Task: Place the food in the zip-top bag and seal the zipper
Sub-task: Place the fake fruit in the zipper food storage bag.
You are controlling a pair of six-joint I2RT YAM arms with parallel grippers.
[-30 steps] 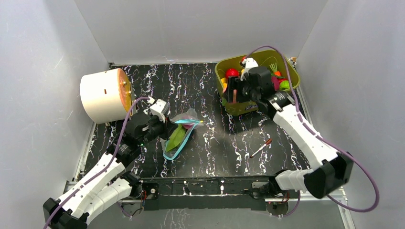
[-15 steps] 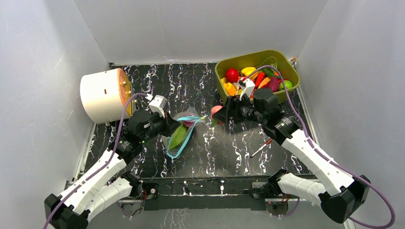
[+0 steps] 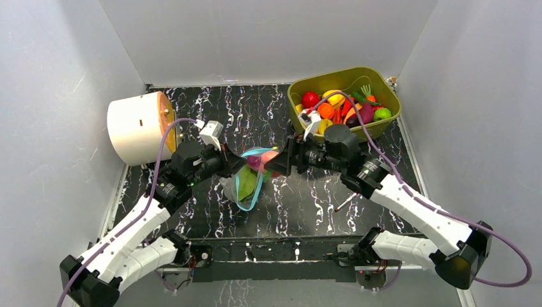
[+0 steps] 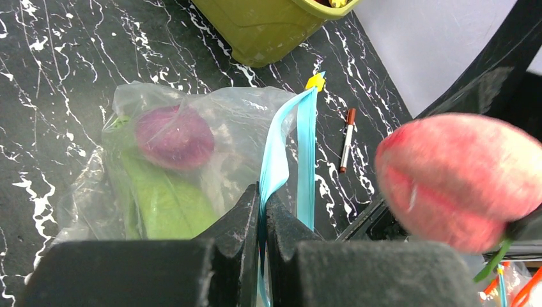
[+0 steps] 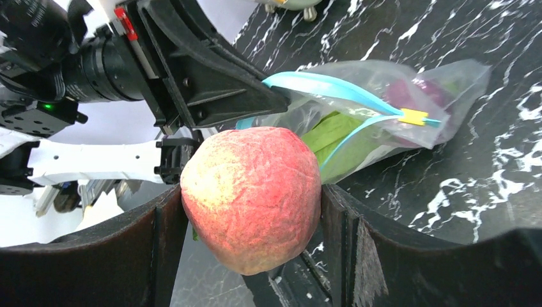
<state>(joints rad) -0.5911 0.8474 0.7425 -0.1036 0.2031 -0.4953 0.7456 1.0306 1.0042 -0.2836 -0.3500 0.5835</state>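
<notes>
- A pink-red toy peach [image 5: 250, 198] sits gripped between the two fingers of the right gripper [image 5: 252, 246], one finger pressed to each flank of the fruit
- The peach hangs just outside the open mouth of the zip-top bag [image 4: 217, 121], close to the parted strips but not inside
- The light-blue zipper [image 4: 276, 160] gapes in two ribbons; the near ribbon is pinched between the closed fingers of the left gripper [image 4: 262, 217], which holds that edge up
- A yellow slider [image 4: 314, 82] rides at the far end of the strips, where they meet
- Inside the clear bag lie a purple onion [image 4: 174, 136] and, below it in the left wrist view, a green leaf [image 4: 169, 204], both pressed against the film
- Seen from above, the two grippers face each other over the middle of the black marbled table [image 3: 307, 204], bag and peach between them
- A red-and-white pen [image 3: 346, 201] lies on the table to the right of the bag, apart from it
- At the far right corner an olive-green tub [image 3: 295, 102] holds more toy foods [image 3: 339, 110] in red, orange, yellow and green
- A white drum [image 3: 134, 126] lies on its side at far left
</notes>
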